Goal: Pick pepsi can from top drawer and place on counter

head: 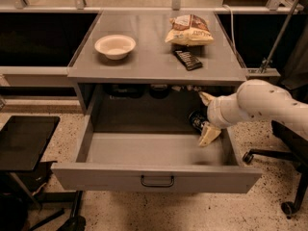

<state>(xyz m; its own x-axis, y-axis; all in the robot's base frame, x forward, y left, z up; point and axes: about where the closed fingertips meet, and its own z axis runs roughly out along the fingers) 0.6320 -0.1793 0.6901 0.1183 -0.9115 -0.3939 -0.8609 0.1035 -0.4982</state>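
Pepsi can [196, 120] is by my open gripper [206, 117] right now, one pale finger above it and one finger [210, 134] below. It lies in the right rear part of the open top drawer [154, 150], close to the right wall and just under the front edge of the counter [149, 57], and as far as I can tell it's touching the drawer floor.

The can isn't upright. It's tipped over, with its long axis slanting from upper left down to lower right, and a round end faces up and left, sort of toward the camera. It looks pretty dark in the shadow there, so I can't read the label.

Up on the counter there's a white bowl [115, 46] on the left, with a chip bag [189, 30] and a dark bar [187, 59] on the right. A black side table [24, 138] stands to the left of the drawer.
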